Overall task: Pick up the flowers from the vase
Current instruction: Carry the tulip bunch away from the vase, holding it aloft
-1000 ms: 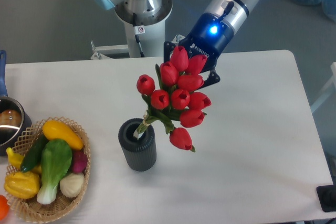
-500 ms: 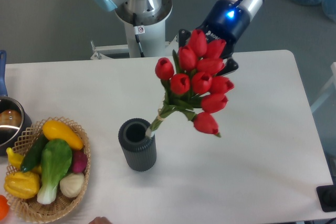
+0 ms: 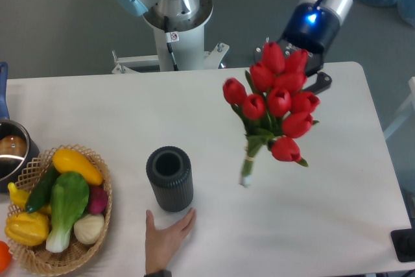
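Note:
The flowers (image 3: 277, 100), a bunch of red tulip buds on green stems, hang in the air right of the vase, stem ends clear of its mouth and above the table. My gripper (image 3: 297, 69) is behind the top of the bunch and shut on it; its fingers are mostly hidden by the buds, with one dark finger (image 3: 322, 84) showing at the right. The vase (image 3: 170, 178), dark grey and ribbed, stands upright and empty at the table's front middle.
A person's hand (image 3: 166, 233) rests on the table at the vase's foot. A wicker basket (image 3: 106, 207) of toy vegetables sits front left, a metal pot (image 3: 9, 151) behind it. The robot base (image 3: 171, 16) stands at the back.
The gripper has carried the flowers to the right, pulling the stems fully out of the vase. A hand has come in at the vase's base.

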